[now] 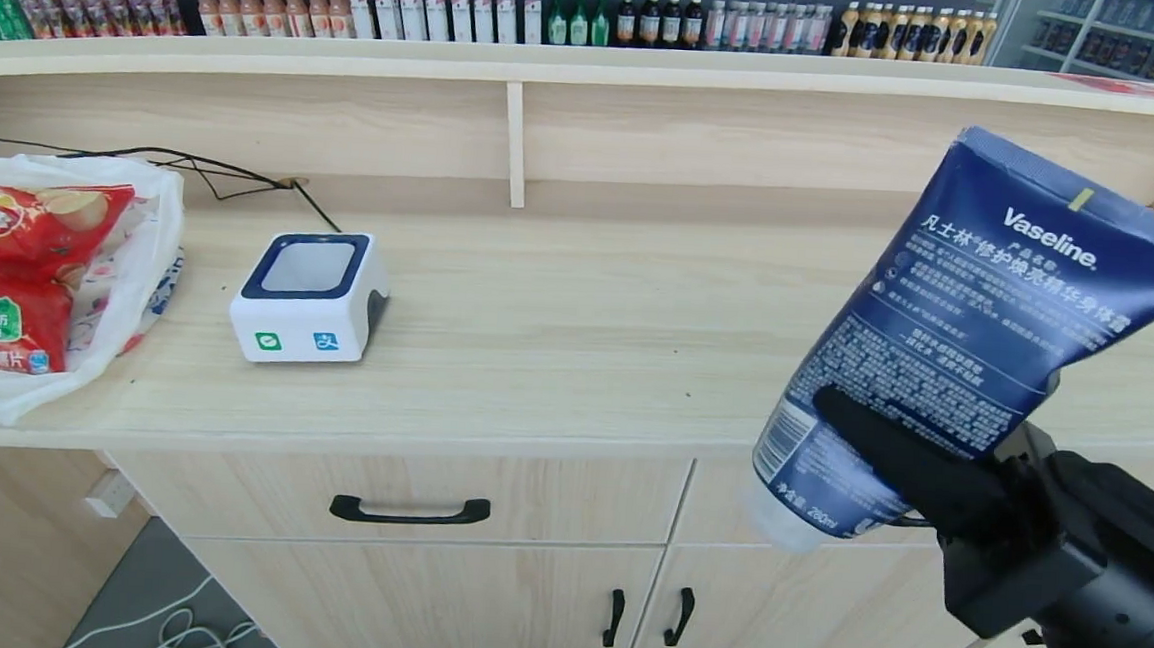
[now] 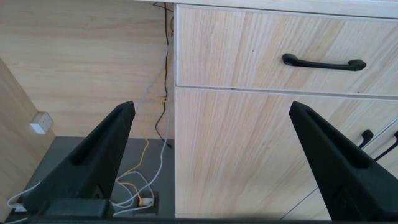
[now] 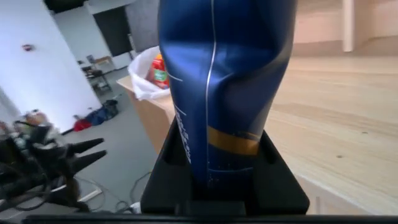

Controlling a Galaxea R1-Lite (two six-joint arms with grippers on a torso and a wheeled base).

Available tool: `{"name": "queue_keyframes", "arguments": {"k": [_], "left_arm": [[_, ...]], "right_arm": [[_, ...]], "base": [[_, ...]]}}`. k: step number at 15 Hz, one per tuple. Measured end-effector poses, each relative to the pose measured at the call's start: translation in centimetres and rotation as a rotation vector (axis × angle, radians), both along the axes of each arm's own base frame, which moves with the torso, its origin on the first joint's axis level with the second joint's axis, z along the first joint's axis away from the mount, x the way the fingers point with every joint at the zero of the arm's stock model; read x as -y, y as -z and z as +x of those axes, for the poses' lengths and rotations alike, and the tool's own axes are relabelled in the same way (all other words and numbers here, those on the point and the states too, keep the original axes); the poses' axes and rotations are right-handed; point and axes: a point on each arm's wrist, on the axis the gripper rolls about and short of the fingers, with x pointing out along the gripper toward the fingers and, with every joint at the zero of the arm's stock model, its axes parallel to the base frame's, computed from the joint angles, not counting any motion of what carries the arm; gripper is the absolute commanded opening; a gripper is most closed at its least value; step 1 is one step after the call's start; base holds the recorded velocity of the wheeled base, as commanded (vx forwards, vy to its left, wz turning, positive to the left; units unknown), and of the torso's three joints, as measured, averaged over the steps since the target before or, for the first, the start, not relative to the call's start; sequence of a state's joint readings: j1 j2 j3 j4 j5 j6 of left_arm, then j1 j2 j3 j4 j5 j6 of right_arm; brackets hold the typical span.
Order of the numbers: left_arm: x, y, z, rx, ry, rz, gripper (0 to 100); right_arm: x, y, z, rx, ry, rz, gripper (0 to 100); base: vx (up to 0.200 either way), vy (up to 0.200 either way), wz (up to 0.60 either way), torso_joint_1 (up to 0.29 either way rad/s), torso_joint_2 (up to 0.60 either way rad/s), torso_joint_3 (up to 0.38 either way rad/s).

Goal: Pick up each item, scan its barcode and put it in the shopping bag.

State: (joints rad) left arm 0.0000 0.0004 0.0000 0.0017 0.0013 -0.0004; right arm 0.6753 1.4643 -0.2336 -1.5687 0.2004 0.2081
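The right hand [image 1: 865, 452] pinches a blue lotion tube [image 1: 989, 309] near its cap end and holds it tilted in the air at the head view's lower right. The left wrist view adds the left hand [image 2: 211, 112], spread wide and empty, facing the drawer fronts [image 2: 261, 50]. Centre left on the bench [image 1: 586, 335] sits the scanner [image 1: 308, 293]. At the left edge, the white shopping bag [image 1: 156, 238] holds a red crisp packet [image 1: 20, 260].

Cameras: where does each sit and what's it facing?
Head view: head-mounted, looking down on pale wooden counter; right gripper shows.
Left wrist view: low, facing wooden drawer fronts; open left gripper frames it.
Right wrist view: along its gripped dark blue squeeze tube toward white plastic shopping bag.
Head and right wrist share tube and bag.
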Motion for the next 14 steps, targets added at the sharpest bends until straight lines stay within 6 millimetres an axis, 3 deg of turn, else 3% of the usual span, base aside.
{"name": "queue_keyframes", "arguments": {"k": [4,9,14], "left_arm": [[0.0,0.0,0.0,0.000,0.000,0.000,100],[0.0,0.0,0.0,0.000,0.000,0.000,100],[0.0,0.0,0.0,0.000,-0.001,-0.003,100]], "right_arm": [[1.1,0.2,0.8,0.083,0.283,-0.088,0],[4.3,0.2,2.2,0.192,0.580,-0.251,0],[4.3,-1.5,3.3,0.196,0.662,-0.160,0]], "base": [[0.000,0.000,0.00,0.000,0.00,0.000],[0.000,0.000,0.00,0.000,0.00,0.000],[0.000,0.200,0.00,0.000,0.00,0.001]]}}
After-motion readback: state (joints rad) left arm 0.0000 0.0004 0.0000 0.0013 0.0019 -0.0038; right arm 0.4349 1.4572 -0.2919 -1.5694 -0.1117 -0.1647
